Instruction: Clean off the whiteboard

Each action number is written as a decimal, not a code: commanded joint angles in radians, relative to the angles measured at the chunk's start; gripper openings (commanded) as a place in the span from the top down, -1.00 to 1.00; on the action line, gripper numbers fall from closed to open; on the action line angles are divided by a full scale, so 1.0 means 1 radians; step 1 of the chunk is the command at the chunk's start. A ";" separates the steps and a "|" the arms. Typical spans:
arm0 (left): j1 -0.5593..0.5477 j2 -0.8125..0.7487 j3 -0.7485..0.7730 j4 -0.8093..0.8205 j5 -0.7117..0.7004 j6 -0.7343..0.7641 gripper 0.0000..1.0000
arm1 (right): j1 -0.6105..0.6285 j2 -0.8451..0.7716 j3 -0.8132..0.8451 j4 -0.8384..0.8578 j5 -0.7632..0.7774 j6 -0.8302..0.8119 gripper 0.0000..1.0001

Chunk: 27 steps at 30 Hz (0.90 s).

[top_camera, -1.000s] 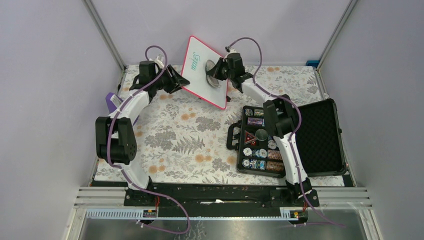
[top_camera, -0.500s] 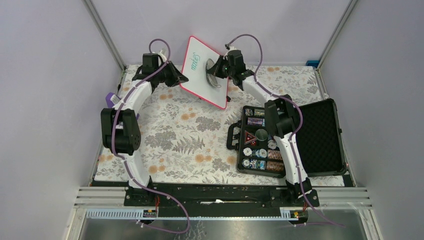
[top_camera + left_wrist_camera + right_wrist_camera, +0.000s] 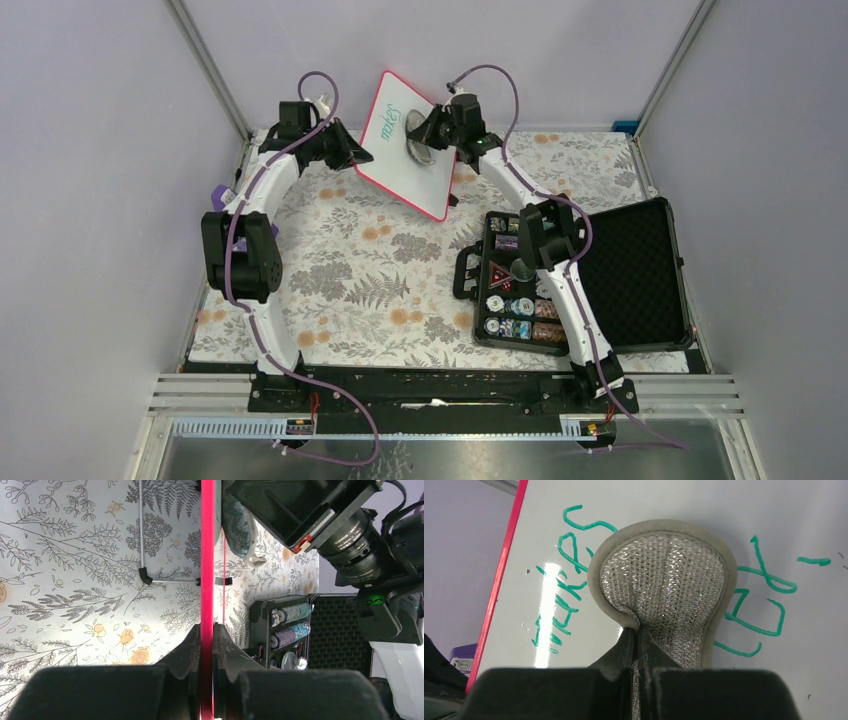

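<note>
The whiteboard (image 3: 405, 150), white with a red rim and green handwriting, stands tilted at the back of the table. My left gripper (image 3: 357, 158) is shut on its left rim; in the left wrist view the red edge (image 3: 207, 555) runs straight between the closed fingers. My right gripper (image 3: 428, 132) is shut on a round grey mesh scrubbing pad (image 3: 664, 580) and presses it flat on the board's face (image 3: 774, 510), over the green writing (image 3: 764, 605). Green letters show on both sides of the pad.
An open black case of poker chips (image 3: 560, 275) lies at the right, its foam lid (image 3: 640, 270) folded out. A purple object (image 3: 219, 200) sits at the left table edge. The flowered mat (image 3: 370, 280) covers the table. Walls stand close behind the board.
The right gripper has slid the pad slightly up the board over the writing. The left arm has shifted the board slightly left and back.
</note>
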 commanded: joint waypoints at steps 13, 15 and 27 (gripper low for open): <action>-0.014 0.003 0.023 -0.133 -0.088 0.155 1.00 | -0.103 -0.017 -0.307 -0.047 0.055 0.104 1.00; -0.015 0.002 0.023 -0.132 -0.082 0.158 1.00 | -0.102 -0.013 -0.284 -0.051 0.044 0.088 1.00; -0.015 0.017 0.044 -0.159 -0.036 0.163 1.00 | 0.024 0.002 0.041 -0.004 -0.006 -0.056 1.00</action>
